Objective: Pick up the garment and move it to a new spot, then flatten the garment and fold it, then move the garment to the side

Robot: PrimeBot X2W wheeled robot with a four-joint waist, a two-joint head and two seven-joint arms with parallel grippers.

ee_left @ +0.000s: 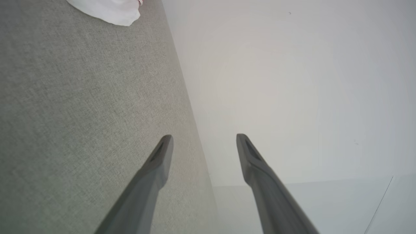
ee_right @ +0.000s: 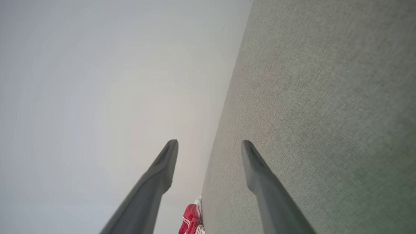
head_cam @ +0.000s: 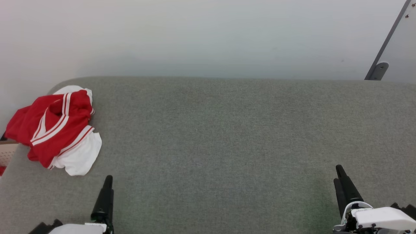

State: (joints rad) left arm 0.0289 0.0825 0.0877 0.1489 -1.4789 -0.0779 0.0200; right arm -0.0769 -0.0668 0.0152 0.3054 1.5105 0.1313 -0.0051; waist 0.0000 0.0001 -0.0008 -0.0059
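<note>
At surface [head_cam: 227,146] left end, garment [head_cam: 52,126] prob. soft, light; pinch a raised red fold; left tool [ee_left: 203,138], right tool [ee_right: 209,143] both spread, empty.

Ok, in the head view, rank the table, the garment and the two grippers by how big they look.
1. table
2. garment
3. left gripper and right gripper: they look about alike, so not ranked.

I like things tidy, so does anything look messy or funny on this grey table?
The soft red jersey shirt with white sleeve ends lies crumpled in a heap at the left end of the grey fabric-covered table, not flat, and one red side seems to droop over the table's edge. Nothing looks torn or spilled.
</note>
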